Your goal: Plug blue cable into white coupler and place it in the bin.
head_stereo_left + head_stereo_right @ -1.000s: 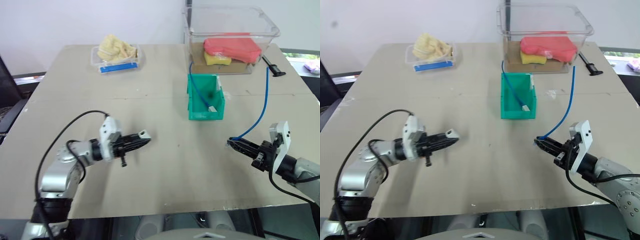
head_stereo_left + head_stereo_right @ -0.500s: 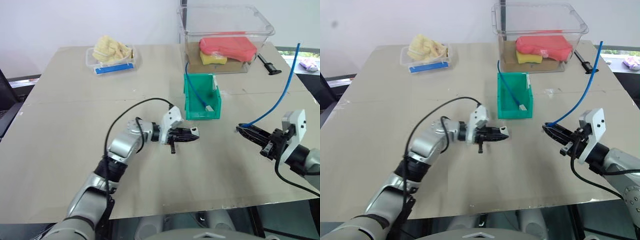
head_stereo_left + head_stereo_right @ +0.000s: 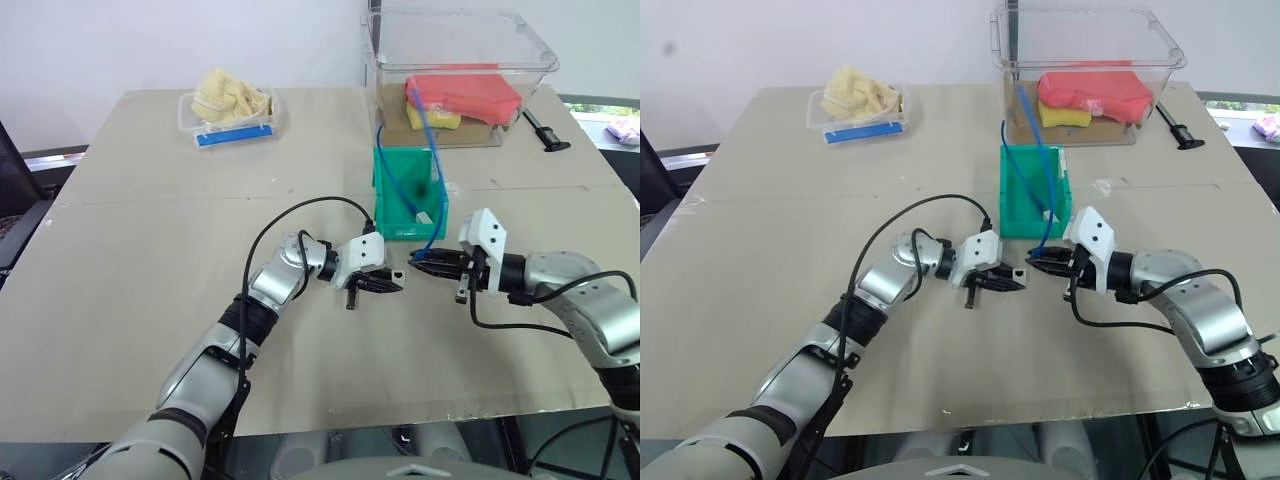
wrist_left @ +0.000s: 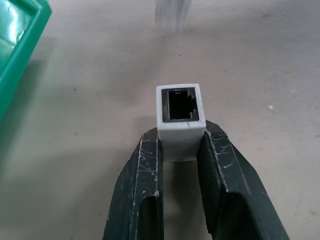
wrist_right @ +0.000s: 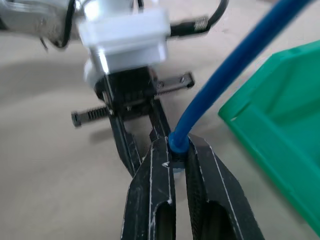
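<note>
Near the centre of the frame, the 2 arms meet tip to tip over the beige table. The left gripper has its 2 black fingers pressed narrow on the small white boxy plastic coupler. The coupler stands out past the fingertips, and its dark square socket opening faces up, toward the cameras.

The right gripper points toward the left one. Its fingers are pinched tight on the end of the thin bright-blue flexible cable. The plug itself is hidden between the fingertips, so I cannot see it. The 2 gripper tips are very near to each other, with a small gap between them; the plug does not look to be inside the socket yet.

From the right gripper the blue cable goes up in the frame, over the small bright-green plastic bin, toward the large clear plastic tub at the upper right. The green bin stands just above the 2 grippers in the frame. Inside it lies a second blue cable with a white end piece.

In the tub are a red pad and a yellow sponge. At the upper left of the frame stands a small clear tray holding something pale yellow.
</note>
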